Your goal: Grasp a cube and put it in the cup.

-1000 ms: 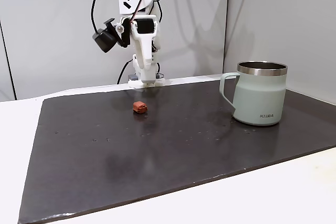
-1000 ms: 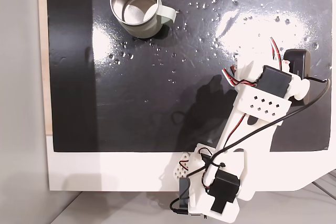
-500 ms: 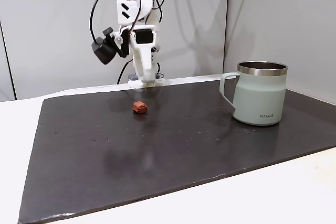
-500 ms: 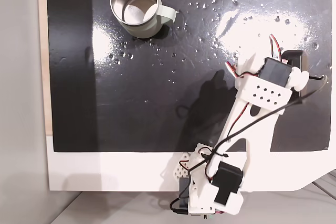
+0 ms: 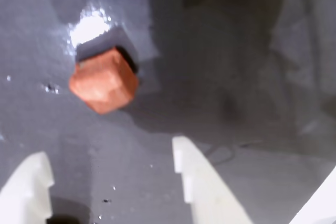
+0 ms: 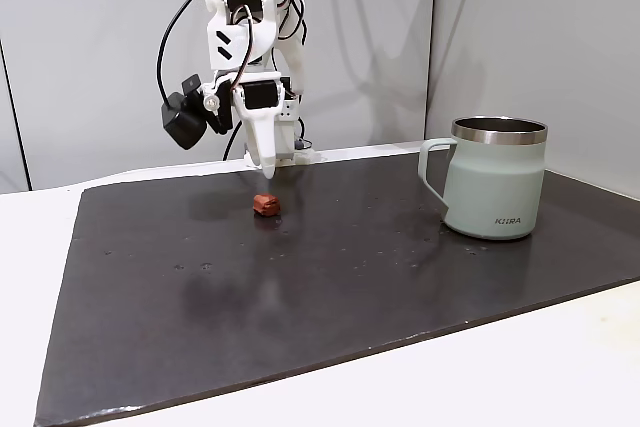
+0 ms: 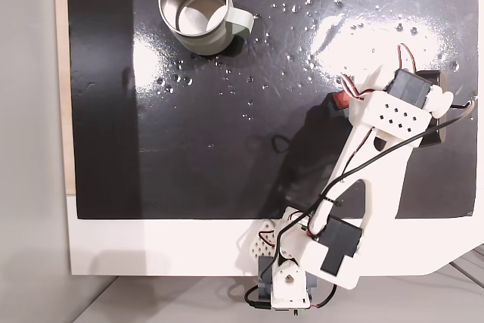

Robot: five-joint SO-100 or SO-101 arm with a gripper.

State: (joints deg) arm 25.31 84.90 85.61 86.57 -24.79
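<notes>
My gripper [image 5: 110,169] has its two white fingers [image 5: 202,182] spread apart with nothing between them, both hanging over the dark mat [image 5: 236,103]. In the wrist view the cube [image 5: 103,80] lies on the mat up at about eleven o'clock from the gap between my fingertips, clear of both.

In a fixed view from the side, my gripper [image 6: 266,169] points down just above the cube [image 6: 265,204], not touching it. The cup [image 6: 492,178] stands upright well apart, out at three o'clock from the cube.

In a fixed view from above, the cup [image 7: 198,13] sits at ten o'clock from the cube [image 7: 342,100], which peeks out beside my arm [image 7: 382,130].
</notes>
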